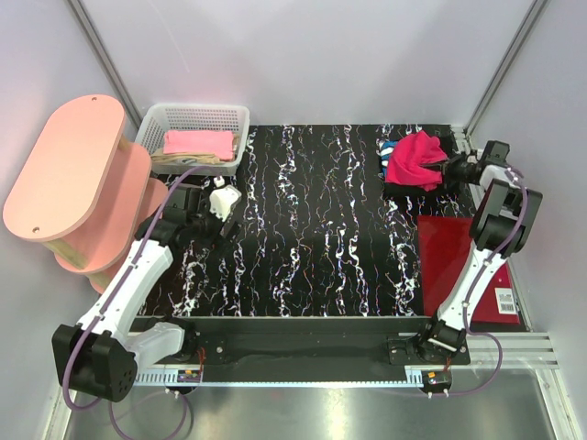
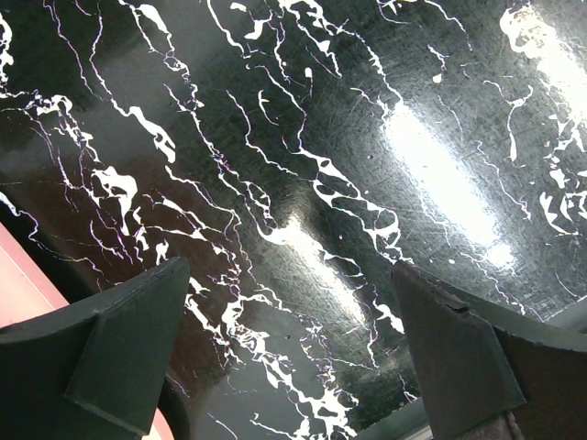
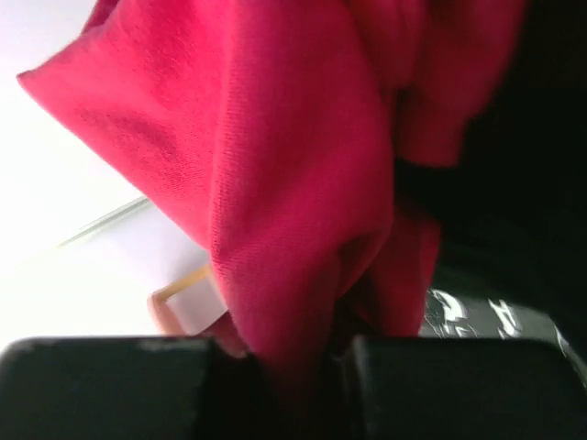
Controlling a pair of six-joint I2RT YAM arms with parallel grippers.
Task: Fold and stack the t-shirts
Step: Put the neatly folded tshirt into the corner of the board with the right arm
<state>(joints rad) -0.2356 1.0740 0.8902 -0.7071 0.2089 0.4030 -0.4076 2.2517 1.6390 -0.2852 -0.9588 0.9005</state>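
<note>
A fold of the crimson t-shirt (image 3: 275, 183) is pinched between the nearly closed jaws of the right gripper (image 3: 303, 367) — a bunched edge is gripped, presumably so the tee can be lifted off the heap and drawn onto open mat. The tee is found crumpled just beyond the far edge of the dark-red board (image 1: 459, 266), draped over a black t-shirt (image 1: 396, 190), which could be snagged and pulled along. The left gripper (image 2: 293, 367) is held wide open and empty above the marbled mat (image 1: 312, 229), well to the left of the board — likely placed to take a second corner. Further left of the board, a pink t-shirt (image 1: 198, 143) and a beige t-shirt (image 1: 179, 160) are seen folded in a white basket (image 1: 193, 110).
</note>
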